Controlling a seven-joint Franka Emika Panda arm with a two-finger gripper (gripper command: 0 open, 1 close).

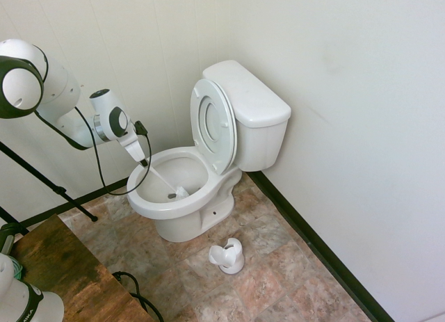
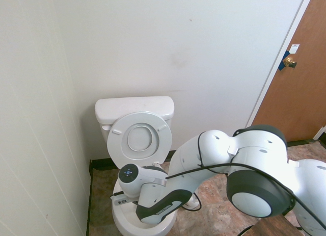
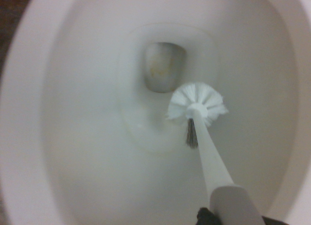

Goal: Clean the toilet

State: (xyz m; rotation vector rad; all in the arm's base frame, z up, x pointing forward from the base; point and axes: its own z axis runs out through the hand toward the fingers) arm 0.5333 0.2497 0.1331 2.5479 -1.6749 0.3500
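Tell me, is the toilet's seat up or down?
Up: the seat and lid stand raised against the tank, leaving the bowl open.

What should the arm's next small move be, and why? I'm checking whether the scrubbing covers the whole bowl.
Probably sweep the brush across the drain opening toward the far bowl wall. The gripper holds the handle slanted into the toilet, and the wrist view shows the bristle head just beside the opening, where a brownish stain shows. A short stroke there looks like the most useful pass.

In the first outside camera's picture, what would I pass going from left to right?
Gripper holding the toilet brush → toilet, its seat and lid raised → bare white wall. The brush holder stands on the floor in front of the toilet.
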